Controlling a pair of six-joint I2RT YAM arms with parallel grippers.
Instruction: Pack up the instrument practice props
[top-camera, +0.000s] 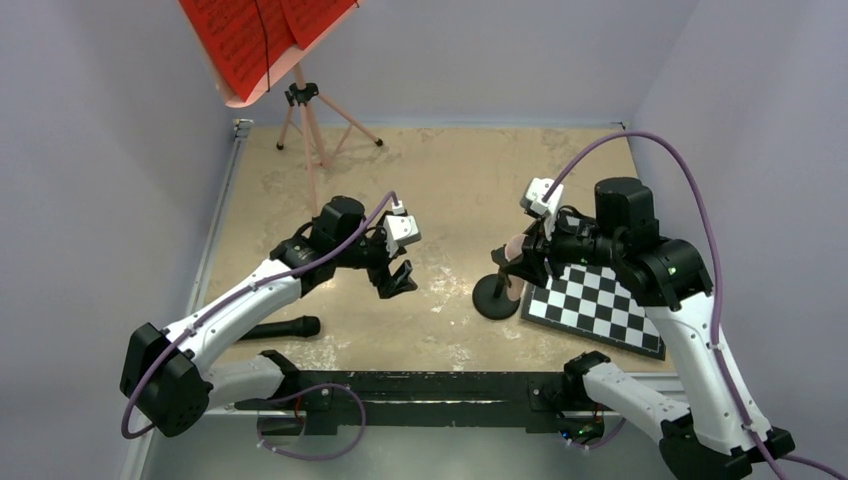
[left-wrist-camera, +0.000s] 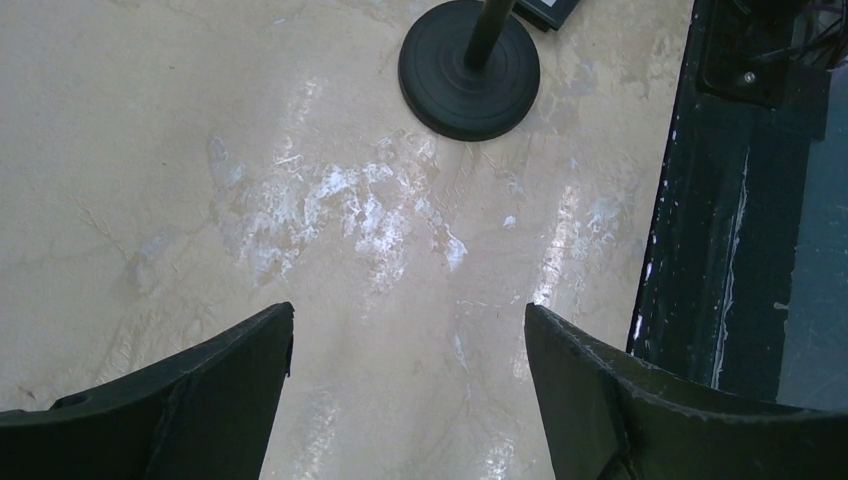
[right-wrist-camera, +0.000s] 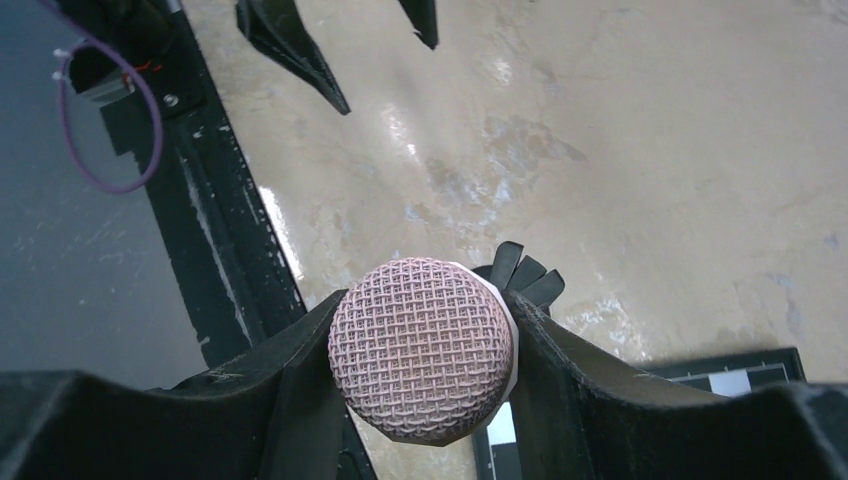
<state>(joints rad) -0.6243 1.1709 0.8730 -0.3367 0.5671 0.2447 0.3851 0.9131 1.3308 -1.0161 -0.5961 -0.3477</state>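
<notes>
I'm clamping my right gripper (right-wrist-camera: 422, 318) on the mesh top of the pink microphone (right-wrist-camera: 420, 370), which is beside the pole of the black round base (left-wrist-camera: 450, 88). My left gripper (left-wrist-camera: 408, 318) is hanging spread wide, empty, just left of that base. Black microphone (top-camera: 285, 328) is lying further left; pink music stand (top-camera: 305, 120) with red sheet-music pages (top-camera: 255, 35) is standing far behind it.

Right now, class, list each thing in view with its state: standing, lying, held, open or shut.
Music stand: upright on its tripod legs.
Red sheet-music pages: resting on the stand's desk.
Pink microphone: held up beside the pole of the black round base, head gripped.
Black microphone: lying flat on the table.
Checkerboard: lying flat.
Left gripper: open, empty, above the table.
Right gripper: shut on the pink microphone's head.
</notes>
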